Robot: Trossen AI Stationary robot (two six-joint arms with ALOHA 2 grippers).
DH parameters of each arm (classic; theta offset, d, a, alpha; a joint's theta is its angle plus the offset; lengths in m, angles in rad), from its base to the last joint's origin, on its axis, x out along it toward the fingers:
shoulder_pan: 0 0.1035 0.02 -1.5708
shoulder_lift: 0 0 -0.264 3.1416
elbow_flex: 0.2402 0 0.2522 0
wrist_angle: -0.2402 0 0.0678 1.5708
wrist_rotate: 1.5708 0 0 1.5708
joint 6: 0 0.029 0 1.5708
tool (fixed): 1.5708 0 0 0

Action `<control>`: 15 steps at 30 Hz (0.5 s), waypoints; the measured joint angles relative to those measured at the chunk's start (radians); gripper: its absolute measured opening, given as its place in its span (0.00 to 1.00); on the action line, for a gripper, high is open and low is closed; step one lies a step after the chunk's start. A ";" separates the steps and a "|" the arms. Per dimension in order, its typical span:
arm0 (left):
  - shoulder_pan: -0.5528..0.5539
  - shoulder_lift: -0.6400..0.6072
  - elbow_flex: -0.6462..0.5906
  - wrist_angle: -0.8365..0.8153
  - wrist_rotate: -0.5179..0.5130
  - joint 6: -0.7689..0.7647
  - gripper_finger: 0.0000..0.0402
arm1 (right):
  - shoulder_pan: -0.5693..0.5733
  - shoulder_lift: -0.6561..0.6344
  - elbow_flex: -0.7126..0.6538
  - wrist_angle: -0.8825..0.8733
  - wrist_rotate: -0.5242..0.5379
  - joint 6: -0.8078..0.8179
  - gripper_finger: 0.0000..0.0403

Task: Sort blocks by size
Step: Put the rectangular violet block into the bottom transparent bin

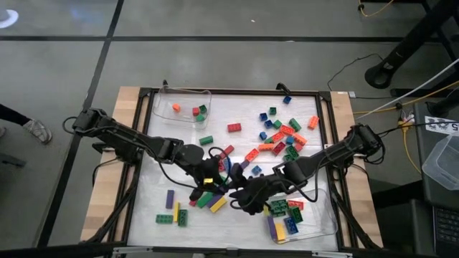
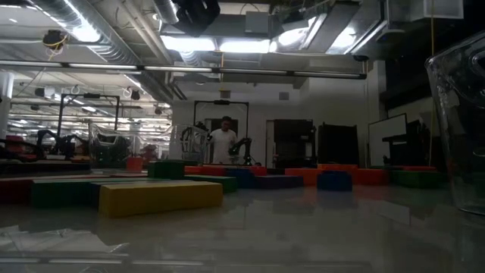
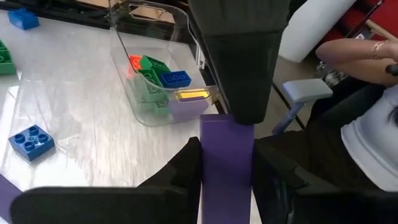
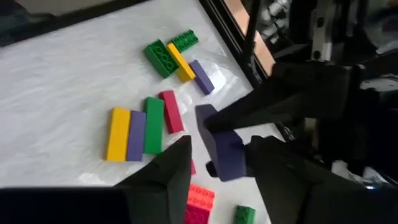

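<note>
We see the table (image 1: 143, 143) from above with the blocks (image 1: 283, 132) scattered mostly over its far right part. A tray (image 1: 163, 104) sits at the far left corner with a few blocks in it, and a second tray (image 1: 323, 218) sits at the near right corner, also holding several. A small row of long blocks (image 1: 172, 211) lies near the near left edge. The left gripper (image 1: 215, 178) and right gripper (image 1: 240, 193) meet just beside each other near the table's middle, toward the near side, with a long block (image 3: 225, 168) between them.
</note>
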 joint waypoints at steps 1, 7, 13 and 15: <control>0.000 0.000 0.000 0.001 0.000 -0.005 0.23 | -0.002 0.000 0.000 0.002 -0.016 0.001 0.38; 0.000 0.000 0.000 0.004 0.000 -0.005 0.23 | -0.029 0.000 0.000 0.010 -0.043 0.004 0.35; 0.000 0.000 0.000 0.004 -0.001 0.002 0.23 | -0.055 0.000 0.000 0.010 -0.112 0.006 0.35; 0.000 0.000 0.000 0.005 -0.001 0.010 0.23 | -0.063 0.000 0.000 0.010 -0.120 0.007 0.35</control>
